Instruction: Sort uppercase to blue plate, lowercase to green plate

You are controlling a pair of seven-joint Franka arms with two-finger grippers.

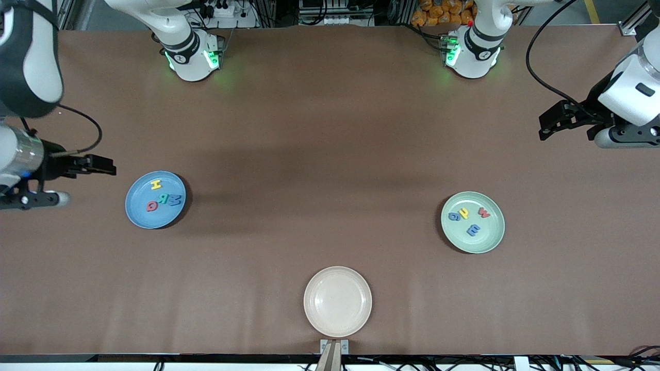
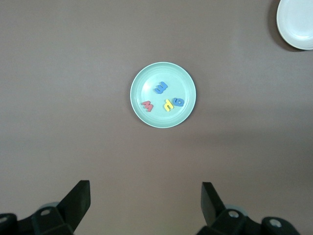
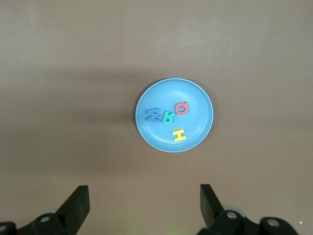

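Uppercase (image 1: 164, 197) lies in the blue plate (image 1: 139, 216); lowercase (image 1: 468, 217) in the green plate (image 1: 490, 242). Left tool (image 1: 547, 123) and right tool (image 1: 105, 166) hover spread, empty. Risk: a descending tool could nudge a plate, scattering letters.

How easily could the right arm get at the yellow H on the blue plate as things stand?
Probably easily. The right gripper hangs open beside the blue plate, and the yellow H lies flat with nothing over it, beside the R, M and Q.
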